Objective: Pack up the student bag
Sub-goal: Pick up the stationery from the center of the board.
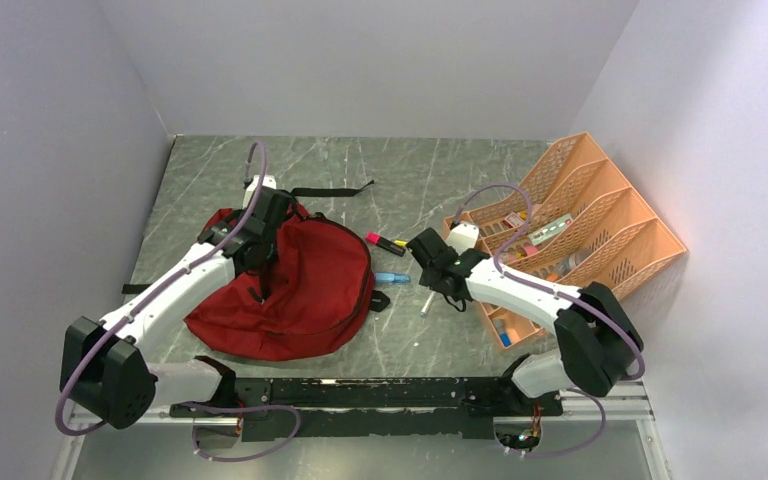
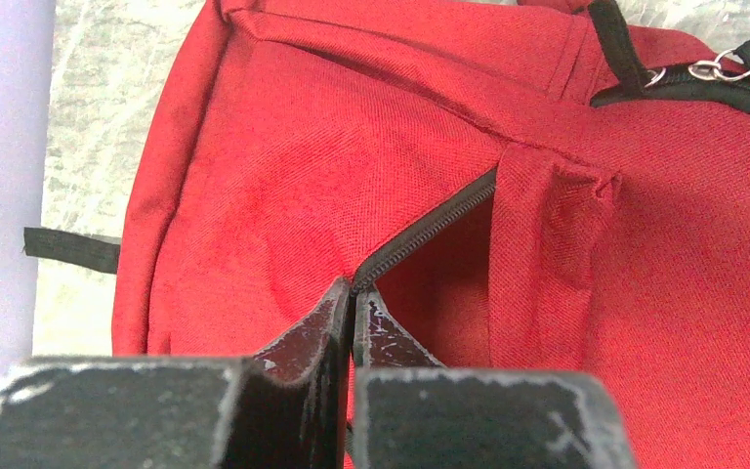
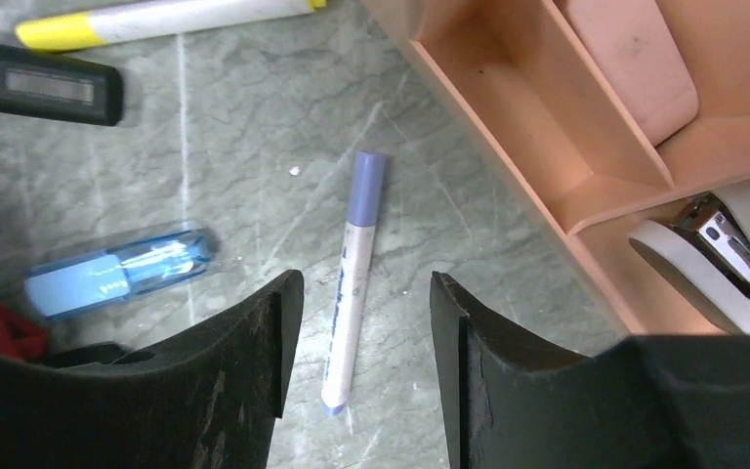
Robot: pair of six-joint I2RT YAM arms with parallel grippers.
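Two arms work over a grey marbled table (image 1: pixel 440 180).

Backpack (image 1: pixel 290 285): dark red woven cloth, soft and slumped, lying flat on the table's left half. A black strap (image 1: pixel 335 190) trails off its far side, and a black zip (image 2: pixel 430 230) runs aslant across the cloth.

Organiser (image 1: pixel 600 225): right of the backpack and well apart from it. Orange plastic with lattice walls and slanted compartments holding stationery. A white and chrome stapler (image 3: pixel 713 244) lies in one of them.

Left gripper (image 2: pixel 353 305): on the backpack's far left part, jaws closed tight, tips meeting at the lower end of the zip. Cannot tell whether a pull tab is pinched.

Right gripper (image 3: pixel 366 281): between backpack and organiser, jaws apart and holding nothing. It hangs over a white pen (image 3: pixel 346 322) with a lilac cap.

Loose bits on the same stretch of table:
- a clear blue tube (image 3: pixel 117 274) just beside the backpack's right edge
- a black bar (image 3: pixel 39 88) farther back
- a white marker (image 3: pixel 176 15) with a yellow end, also farther back
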